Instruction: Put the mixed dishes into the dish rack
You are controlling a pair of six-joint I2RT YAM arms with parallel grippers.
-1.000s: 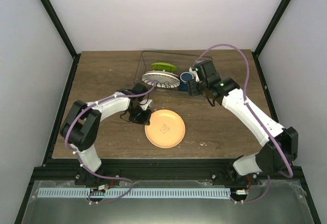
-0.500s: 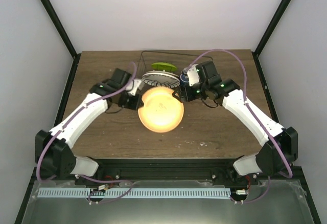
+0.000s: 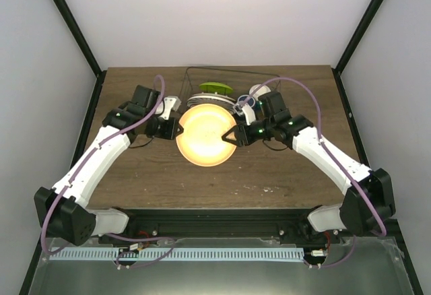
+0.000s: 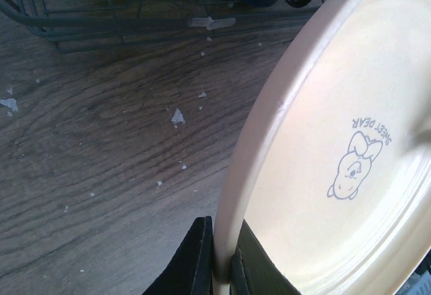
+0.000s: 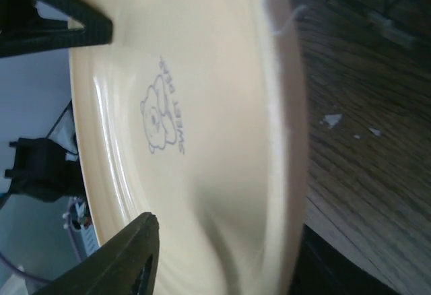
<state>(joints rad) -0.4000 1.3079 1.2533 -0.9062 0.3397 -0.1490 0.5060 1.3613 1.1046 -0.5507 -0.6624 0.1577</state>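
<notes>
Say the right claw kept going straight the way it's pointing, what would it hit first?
The peach plate. The right gripper points straight at its edge, with a finger on either side of the rim. Beyond the plate, the left gripper is clamped on the opposite rim.

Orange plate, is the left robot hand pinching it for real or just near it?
Touching. In the left wrist view the left gripper clamps the orange plate by its rim, black fingers pressed on both sides, no gap.
</notes>
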